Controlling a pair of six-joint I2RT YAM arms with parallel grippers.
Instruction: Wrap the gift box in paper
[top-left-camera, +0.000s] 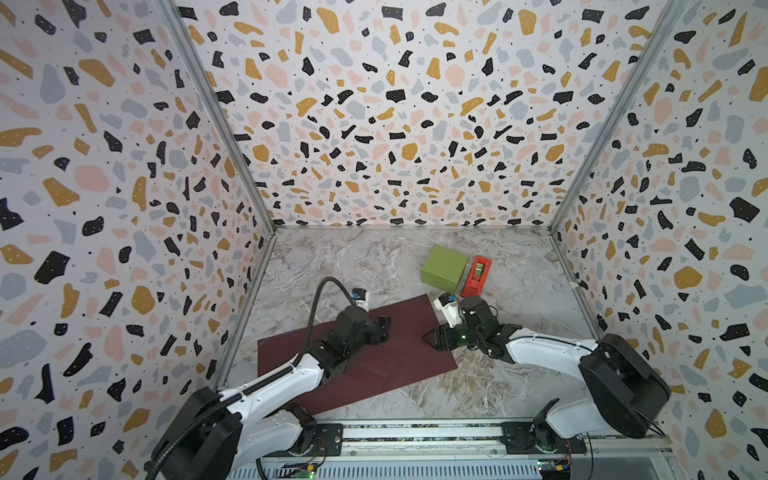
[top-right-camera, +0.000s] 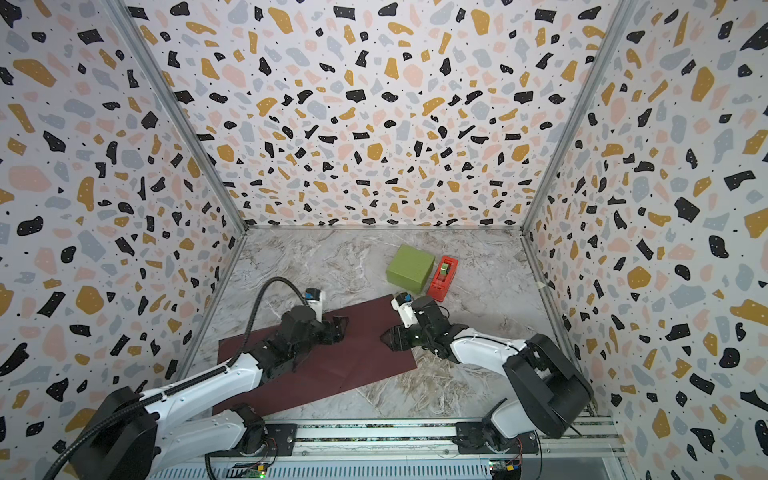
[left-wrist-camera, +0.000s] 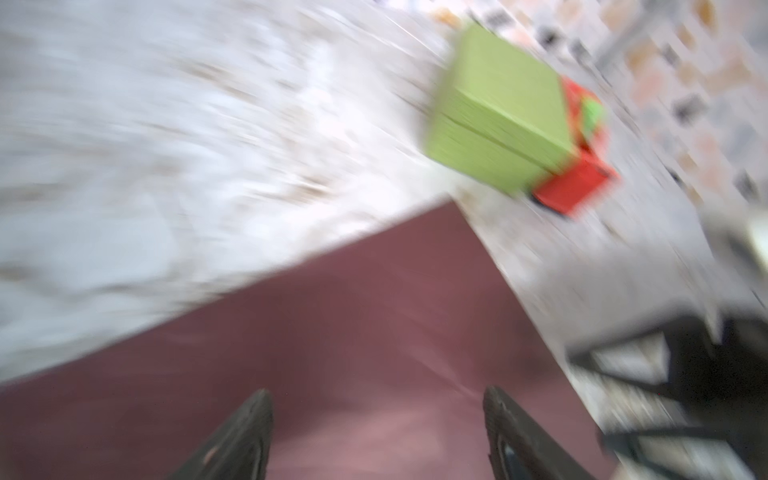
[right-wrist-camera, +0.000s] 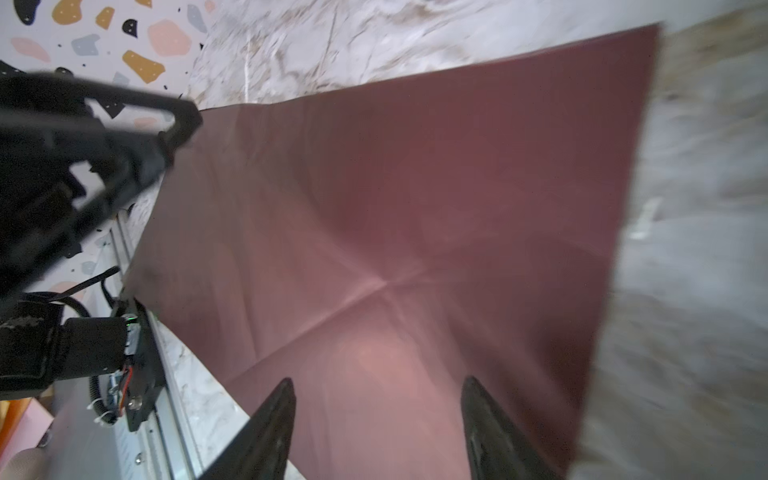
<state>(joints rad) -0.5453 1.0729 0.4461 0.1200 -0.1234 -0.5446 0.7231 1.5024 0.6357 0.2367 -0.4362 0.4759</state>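
The olive-green gift box (top-left-camera: 444, 268) (top-right-camera: 409, 268) (left-wrist-camera: 498, 112) stands at the back right of the marble table, clear of the paper. The dark maroon paper (top-left-camera: 395, 361) (top-right-camera: 357, 361) (left-wrist-camera: 332, 332) (right-wrist-camera: 415, 208) lies flat and creased near the front, partly under the left arm. My left gripper (top-left-camera: 384, 326) (top-right-camera: 341, 326) (left-wrist-camera: 378, 399) hovers open over the sheet's middle, nothing between its fingers. My right gripper (top-left-camera: 430, 338) (top-right-camera: 386, 337) (right-wrist-camera: 376, 386) is open over the sheet's right edge, facing the left one. The left wrist view is blurred.
A red-orange tape dispenser (top-left-camera: 476, 276) (top-right-camera: 444, 277) (left-wrist-camera: 577, 183) sits against the box's right side, just behind the right wrist. Patterned walls close in the table on three sides. A metal rail (top-left-camera: 415, 432) runs along the front edge.
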